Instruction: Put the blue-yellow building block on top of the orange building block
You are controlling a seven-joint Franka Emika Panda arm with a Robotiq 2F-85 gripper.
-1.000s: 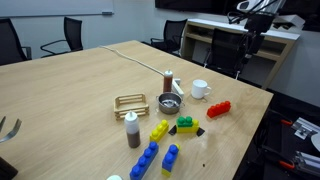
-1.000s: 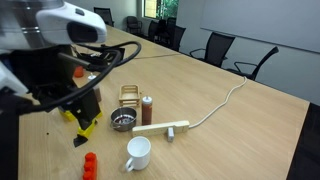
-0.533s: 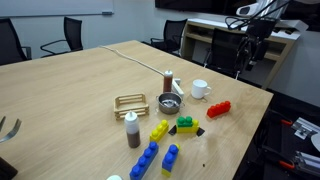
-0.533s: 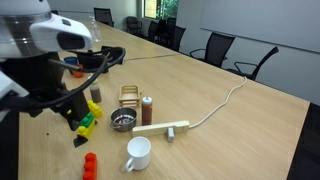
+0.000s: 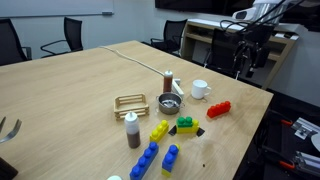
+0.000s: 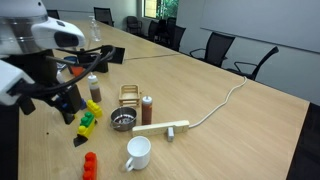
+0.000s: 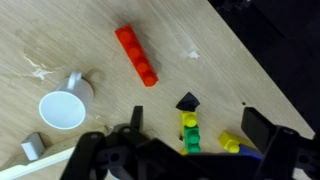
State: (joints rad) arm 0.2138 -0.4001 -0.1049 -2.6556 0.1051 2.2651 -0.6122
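Observation:
The blue-yellow building block (image 5: 170,158) lies near the table's front edge, to the right of a long all-blue brick (image 5: 145,160). It partly shows in the wrist view. The orange building block (image 5: 219,108) lies flat near the table's right edge, beside the white mug (image 5: 200,89). It also shows in an exterior view (image 6: 90,165) and in the wrist view (image 7: 136,55). My gripper (image 7: 195,125) is open and empty, high above the table. It hangs near the orange building block. In an exterior view the gripper (image 5: 243,62) is beyond the table's right edge.
A yellow brick (image 5: 159,130), a black wedge (image 7: 187,101), a metal bowl (image 5: 170,103), a brown bottle (image 5: 132,130) and a wooden rack (image 5: 130,101) stand mid-table. A cable (image 5: 140,58) runs across the table. Office chairs and a desk (image 5: 225,30) surround it.
The arm has moved: in one exterior view it shifted left, uncovering the green and yellow bricks; in the other the gripper came lower. The blocks have not moved.

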